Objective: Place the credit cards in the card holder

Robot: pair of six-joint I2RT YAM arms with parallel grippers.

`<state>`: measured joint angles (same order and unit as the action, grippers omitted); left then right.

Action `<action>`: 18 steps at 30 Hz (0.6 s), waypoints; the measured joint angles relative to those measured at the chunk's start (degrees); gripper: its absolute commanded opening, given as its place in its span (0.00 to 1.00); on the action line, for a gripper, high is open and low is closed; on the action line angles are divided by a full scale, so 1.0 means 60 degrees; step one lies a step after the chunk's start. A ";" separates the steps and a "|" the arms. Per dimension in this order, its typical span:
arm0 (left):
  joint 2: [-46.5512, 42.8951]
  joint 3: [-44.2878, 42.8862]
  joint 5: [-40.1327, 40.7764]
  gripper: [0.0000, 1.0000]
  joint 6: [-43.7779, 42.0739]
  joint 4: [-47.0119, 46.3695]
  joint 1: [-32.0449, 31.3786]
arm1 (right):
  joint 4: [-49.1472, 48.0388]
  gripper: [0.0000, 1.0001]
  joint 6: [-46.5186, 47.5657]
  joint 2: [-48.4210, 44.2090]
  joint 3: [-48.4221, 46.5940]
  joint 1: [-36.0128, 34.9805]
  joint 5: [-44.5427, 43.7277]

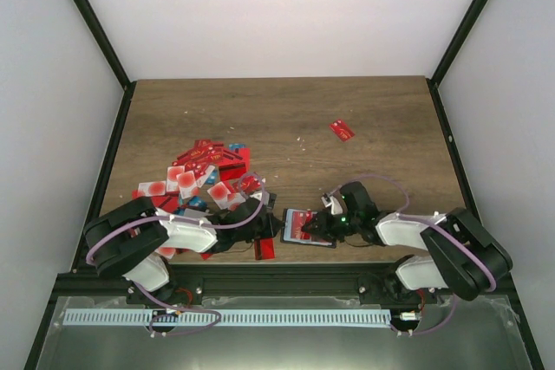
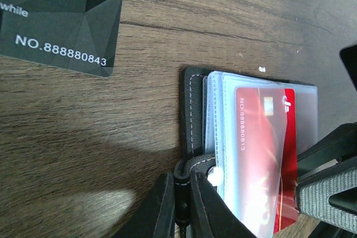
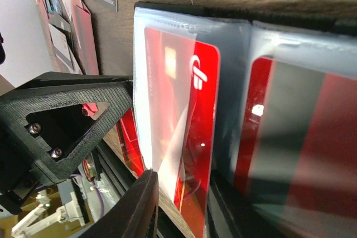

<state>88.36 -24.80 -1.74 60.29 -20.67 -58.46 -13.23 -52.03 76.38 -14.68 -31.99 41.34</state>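
The black card holder (image 1: 310,228) lies open near the table's front edge, its clear sleeves up. My left gripper (image 2: 189,193) is shut on the holder's black strap beside the pale clasp. A red credit card (image 2: 262,149) sits mostly inside a clear sleeve, one long edge sticking out. My right gripper (image 1: 323,224) is at that card's free edge; both of its fingers (image 3: 134,210) show, held apart. A second red card (image 3: 290,137) fills the neighbouring sleeve. Many red credit cards (image 1: 204,172) lie piled at the left.
A thin black card (image 2: 61,20) lies on the wood just beyond the holder. A lone red card (image 1: 342,130) lies far right of the pile. Another red card (image 1: 264,249) lies at the front edge under my left arm.
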 measured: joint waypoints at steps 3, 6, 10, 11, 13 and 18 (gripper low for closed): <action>-0.0007 0.0000 0.0000 0.10 -0.0004 0.0011 0.0000 | 0.0597 0.35 0.0313 -0.0080 -0.0237 -0.0007 -0.0106; -0.0015 0.0000 0.0004 0.10 -0.0004 0.0029 -0.0004 | 0.1016 0.41 0.0616 -0.0084 -0.0423 -0.0007 -0.0106; -0.0022 0.0004 0.0011 0.10 -0.0004 0.0036 -0.0007 | 0.1439 0.50 0.0940 -0.0131 -0.0619 -0.0018 -0.0117; -0.0022 0.0000 0.0011 0.10 -0.0004 0.0040 -0.0007 | 0.1596 0.53 0.1064 -0.0164 -0.0681 -0.0022 -0.0120; -0.0022 0.0000 0.0015 0.10 -0.0004 0.0044 -0.0011 | 0.1723 0.59 0.1184 -0.0197 -0.0758 -0.0047 -0.0127; -0.0022 0.0004 0.0022 0.10 -0.0004 0.0044 -0.0007 | 0.2320 0.65 0.1424 -0.0288 -0.1151 -0.0321 -0.0404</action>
<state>88.23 -24.77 -1.61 60.27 -20.40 -58.50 0.69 -43.48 74.65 -21.58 -33.91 38.92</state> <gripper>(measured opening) 0.101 0.626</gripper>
